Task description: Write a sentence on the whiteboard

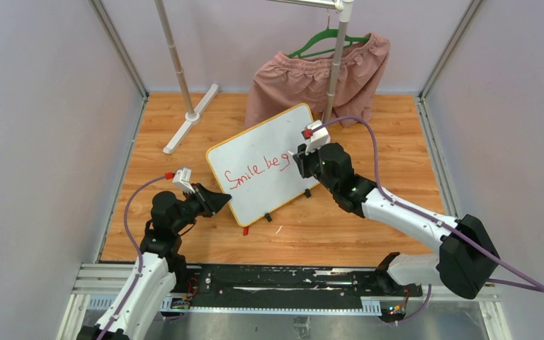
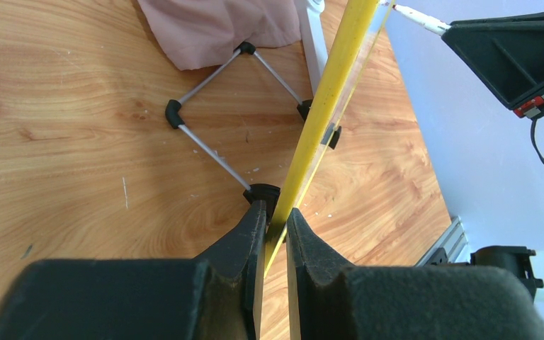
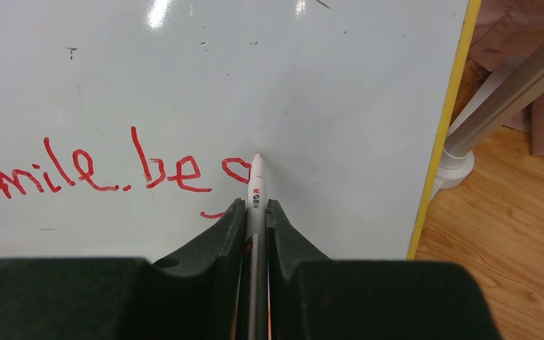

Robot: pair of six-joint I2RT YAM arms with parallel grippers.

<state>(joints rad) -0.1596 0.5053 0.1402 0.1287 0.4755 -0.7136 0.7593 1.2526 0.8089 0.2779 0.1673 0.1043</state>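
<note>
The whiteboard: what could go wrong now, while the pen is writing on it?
The left claw pinches the whiteboard only at its yellow rim; pressure from the marker could twist or tip it. Little blank space lies between the sentence and the right rim, so the words may run out of room.

Left arm (image 1: 145, 280): rises from the near-left base, elbow bent, forearm reaching forward and right.
Left gripper (image 1: 223, 202): jaws pinched on the lower-left rim of the whiteboard (image 1: 269, 142).
Right arm (image 1: 404, 210): stretched forward and left from its base.
Right gripper (image 1: 299, 161): jaws clamped on a marker (image 3: 256, 185), tip touching the whiteboard.
</note>
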